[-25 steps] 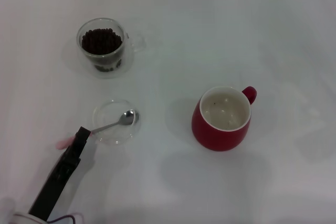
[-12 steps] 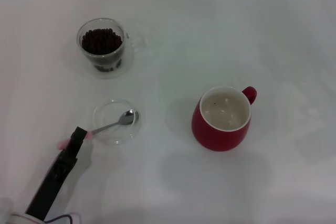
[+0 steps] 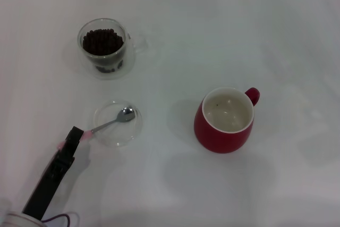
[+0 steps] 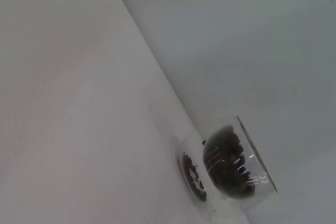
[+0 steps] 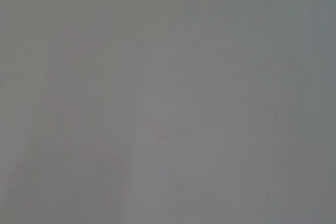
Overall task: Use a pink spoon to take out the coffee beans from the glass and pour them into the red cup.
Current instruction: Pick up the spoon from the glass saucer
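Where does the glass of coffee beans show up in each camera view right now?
Head view: the glass stands upper left on the table, beyond the dish.
Left wrist view: the glass is at lower right, tilted in the picture.
Right wrist view: not in it.
Shared landmark: the dark coffee beans inside, also seen at.

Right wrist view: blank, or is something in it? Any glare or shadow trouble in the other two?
Right wrist view: flat grey haze, nothing identifiable. Head view: even light, soft shadows beside the red cup and glass; clear dish nearly vanishes against the white table. Left wrist view: tilted; glass shows small highlights, beans readable.
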`<state>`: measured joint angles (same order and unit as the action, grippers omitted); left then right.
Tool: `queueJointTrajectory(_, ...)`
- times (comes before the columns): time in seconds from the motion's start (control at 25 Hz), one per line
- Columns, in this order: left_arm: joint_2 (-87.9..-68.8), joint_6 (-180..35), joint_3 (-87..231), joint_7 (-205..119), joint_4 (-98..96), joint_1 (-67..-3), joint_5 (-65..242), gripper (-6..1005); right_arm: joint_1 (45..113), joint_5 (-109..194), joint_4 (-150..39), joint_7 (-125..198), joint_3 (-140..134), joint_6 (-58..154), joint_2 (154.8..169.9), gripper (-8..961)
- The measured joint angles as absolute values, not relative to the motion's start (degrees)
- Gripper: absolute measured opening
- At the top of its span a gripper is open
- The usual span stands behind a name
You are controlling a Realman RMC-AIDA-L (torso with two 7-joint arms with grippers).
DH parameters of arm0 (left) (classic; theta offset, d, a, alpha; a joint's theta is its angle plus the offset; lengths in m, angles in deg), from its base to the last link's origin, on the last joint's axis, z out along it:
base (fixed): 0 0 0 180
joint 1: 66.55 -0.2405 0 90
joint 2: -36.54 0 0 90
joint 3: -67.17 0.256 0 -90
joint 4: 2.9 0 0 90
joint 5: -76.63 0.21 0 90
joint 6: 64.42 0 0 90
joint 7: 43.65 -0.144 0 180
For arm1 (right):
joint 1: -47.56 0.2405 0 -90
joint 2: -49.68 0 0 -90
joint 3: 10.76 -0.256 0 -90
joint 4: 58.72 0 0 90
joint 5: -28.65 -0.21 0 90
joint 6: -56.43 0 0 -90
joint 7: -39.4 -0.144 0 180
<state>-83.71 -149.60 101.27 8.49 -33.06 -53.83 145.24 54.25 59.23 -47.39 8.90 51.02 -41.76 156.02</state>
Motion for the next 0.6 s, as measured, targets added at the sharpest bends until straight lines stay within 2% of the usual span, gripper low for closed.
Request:
queueJointTrajectory(0.08, -83.67, -149.62, 101.27, 8.45, -33.01, -53.81, 145.26, 147, 54.24, 59.23, -47.39, 8.9, 50.98, -41.77, 156.08, 604)
queueJointTrajectory(0.6, -82.95, -152.44, 102.76, 9.1, -29.66, -54.29, 145.41, 139, 54.71, 59.23, -47.39, 8.96, 50.93, -41.37, 156.71, 603)
